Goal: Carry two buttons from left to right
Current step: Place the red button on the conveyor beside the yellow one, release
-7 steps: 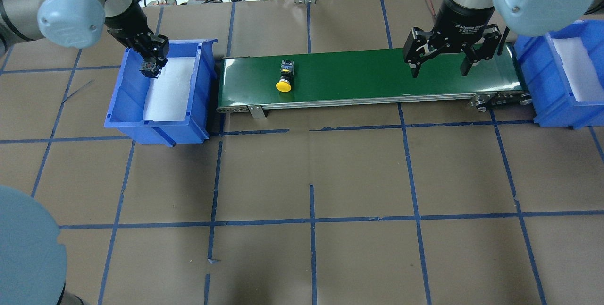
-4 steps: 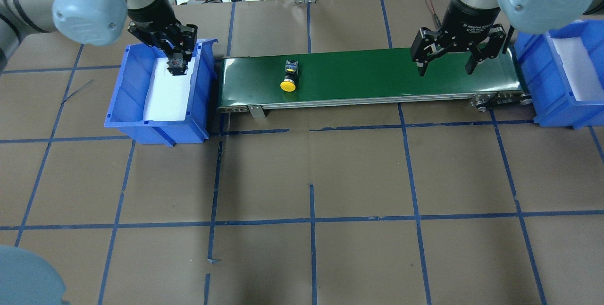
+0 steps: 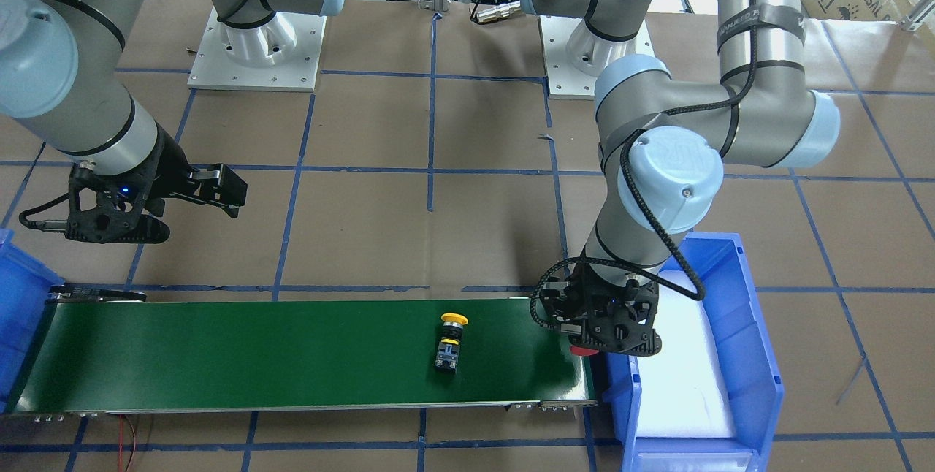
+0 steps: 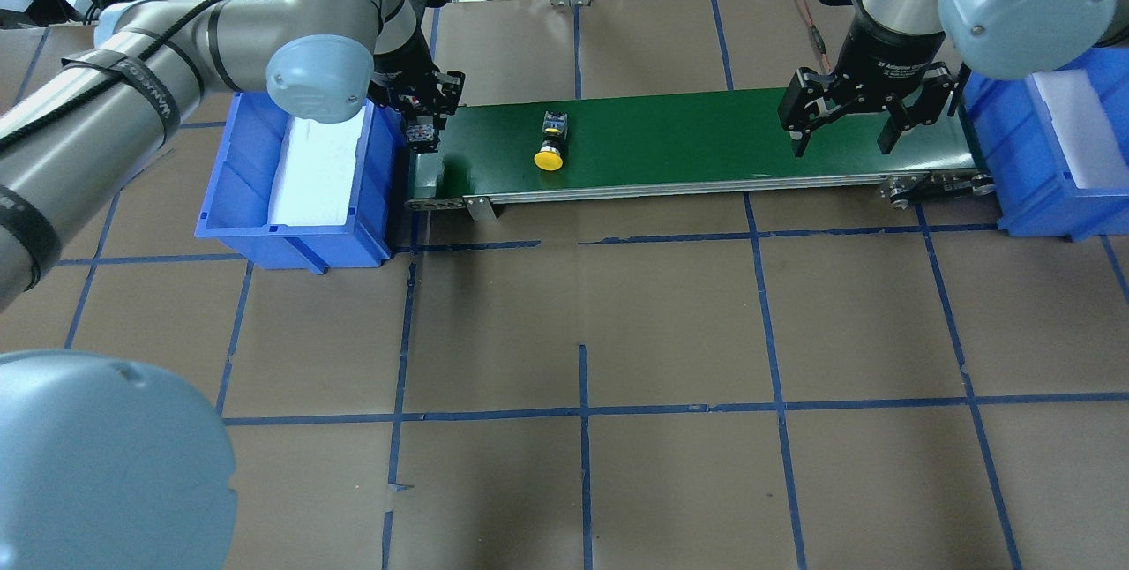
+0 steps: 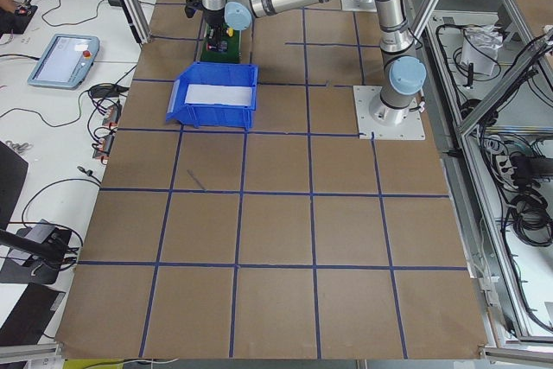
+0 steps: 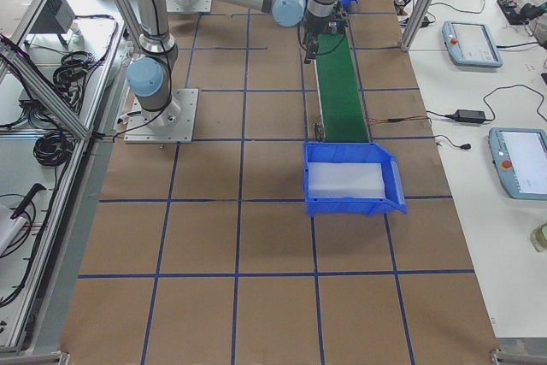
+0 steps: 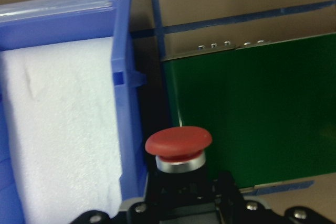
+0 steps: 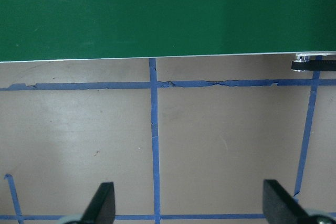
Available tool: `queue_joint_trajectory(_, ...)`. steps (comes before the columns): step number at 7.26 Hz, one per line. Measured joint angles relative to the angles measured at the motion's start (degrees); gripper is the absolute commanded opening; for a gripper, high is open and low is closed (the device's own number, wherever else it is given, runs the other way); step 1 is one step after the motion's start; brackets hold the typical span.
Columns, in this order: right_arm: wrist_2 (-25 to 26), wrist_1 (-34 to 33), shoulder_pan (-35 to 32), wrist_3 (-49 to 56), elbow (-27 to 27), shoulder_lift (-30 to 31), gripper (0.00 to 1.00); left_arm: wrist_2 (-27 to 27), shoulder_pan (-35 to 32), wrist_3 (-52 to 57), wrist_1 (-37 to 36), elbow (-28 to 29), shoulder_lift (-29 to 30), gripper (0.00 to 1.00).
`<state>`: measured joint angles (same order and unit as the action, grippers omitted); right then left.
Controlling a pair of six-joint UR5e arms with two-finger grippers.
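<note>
While the left claw (image 4: 422,127) clenches the red button (image 7: 178,141) at the end of the belt (image 4: 688,138) beside the blue bin (image 4: 381,191), an early release could tip it into the gap — the yellow button (image 4: 549,155) lies farther along, the right claw (image 4: 841,145) spread empty.

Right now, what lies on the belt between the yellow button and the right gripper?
Overhead view: only bare green belt separates yellow button from right gripper.

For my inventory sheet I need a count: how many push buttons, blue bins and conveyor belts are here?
Push buttons: 2 (yellow button on the conveyor belt, red button in the left gripper)
Blue bins: 2 (left bin, right bin)
Conveyor belt: 1
Total: 5
</note>
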<state>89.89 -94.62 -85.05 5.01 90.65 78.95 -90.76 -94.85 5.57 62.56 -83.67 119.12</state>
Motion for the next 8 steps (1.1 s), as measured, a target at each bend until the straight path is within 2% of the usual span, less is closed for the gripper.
queue_joint_trajectory(1,-0.03,-0.61,0.03,0.17,0.33,-0.03,1.00,0.03,-0.12,1.14,-1.30,0.20,1.83,0.62)
queue_joint_trajectory(2,-0.05,-0.94,0.05,0.23,0.59,-0.07,1.00,0.00,-0.15,2.05,-2.45,0.00,2.99,1.00)
queue_joint_trajectory(5,-0.12,-2.16,0.08,0.27,1.12,-0.43,1.00,-0.16,-0.61,2.59,-1.59,-0.13,2.15,1.00)
queue_joint_trajectory(6,-0.14,-2.63,0.08,0.27,1.16,-0.80,1.00,-0.07,-0.65,2.55,2.30,0.14,-1.30,1.00)
queue_joint_trajectory(8,-0.15,-2.99,0.09,0.27,1.21,-1.12,1.00,0.53,-0.29,2.07,13.15,-0.37,-12.30,1.00)
